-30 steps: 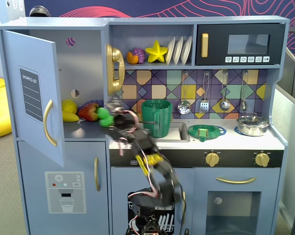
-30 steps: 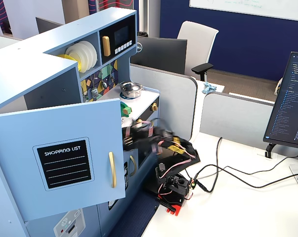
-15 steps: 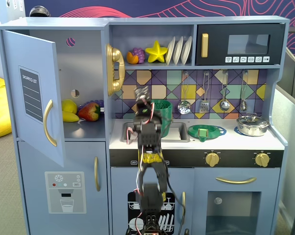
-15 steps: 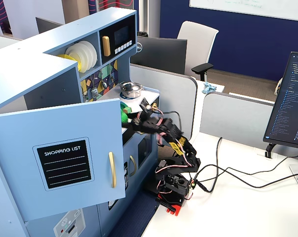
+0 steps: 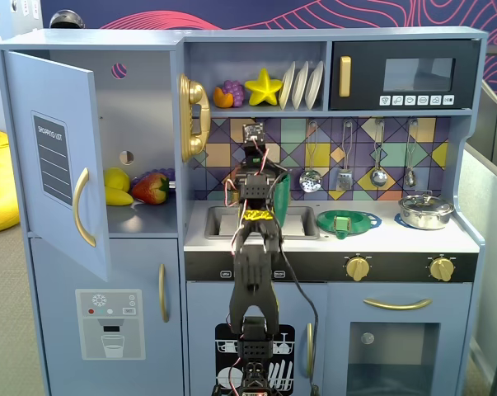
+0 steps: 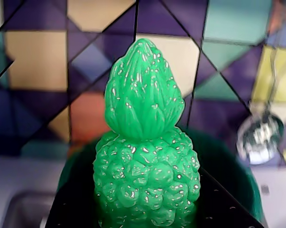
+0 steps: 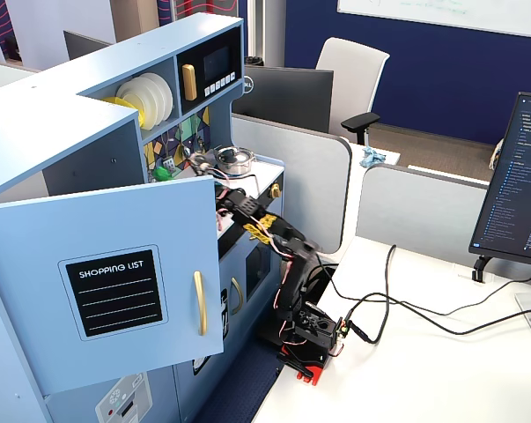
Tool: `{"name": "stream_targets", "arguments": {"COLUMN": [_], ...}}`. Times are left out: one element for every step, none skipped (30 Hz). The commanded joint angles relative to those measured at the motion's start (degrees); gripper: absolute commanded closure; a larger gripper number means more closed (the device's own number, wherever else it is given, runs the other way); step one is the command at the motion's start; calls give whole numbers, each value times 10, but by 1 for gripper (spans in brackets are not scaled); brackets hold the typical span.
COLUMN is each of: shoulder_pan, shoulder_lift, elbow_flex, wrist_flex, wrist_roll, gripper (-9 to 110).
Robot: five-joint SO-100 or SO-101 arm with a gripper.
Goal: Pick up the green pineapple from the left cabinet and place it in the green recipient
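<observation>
The green pineapple (image 6: pixel 145 156) stands upright between my gripper's (image 6: pixel 147 209) black fingers (image 6: pixel 74 209), which are shut on its bumpy body. Right behind and below it lies the dark green rim of the green recipient (image 6: pixel 230 161). In a fixed view my gripper (image 5: pixel 256 169) reaches over the sink toward the tiled back wall, and the recipient (image 5: pixel 282 191) shows just right of the arm; the pineapple is hidden there. The left cabinet's door (image 5: pixel 54 157) stands open, also seen in the other fixed view (image 7: pixel 106 282).
A yellow lemon (image 5: pixel 116 178) and a red strawberry (image 5: pixel 152 188) lie in the open cabinet. A flat green strainer dish (image 5: pixel 347 221) and a metal pot (image 5: pixel 425 211) sit on the counter right of the sink (image 5: pixel 219 221). Utensils (image 5: pixel 344 157) hang on the wall.
</observation>
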Motion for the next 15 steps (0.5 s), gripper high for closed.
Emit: {"name": "stream_targets", "arguments": {"shoulder_pan": [-11,-12,-14,-15,-15,-17,-18,-18,-18,-17,-16,-13,-11,-8,-5], "shoulder_lift": [-47,-49,-52,-52,-52,-51,-48,-44,-41,-39,-33,-28,-22,-15,-7], "elbow_flex": [-103,-103,-100,-98,-93,-86,-75,-64,-55,-47,-40,-34,-29,-26,-23], "wrist_flex": [-21,-21,-18,-12,-9,-11,-18,-25,-28,-28,-28,-27,-26,-24,-19], "wrist_roll": [-25,-26,-18,-9,-3,11,18,24,25,29,32,33,30,34,33], "gripper": [101,99,94,90,86,82,80,77,75,73,72,71,71,69,68]}}
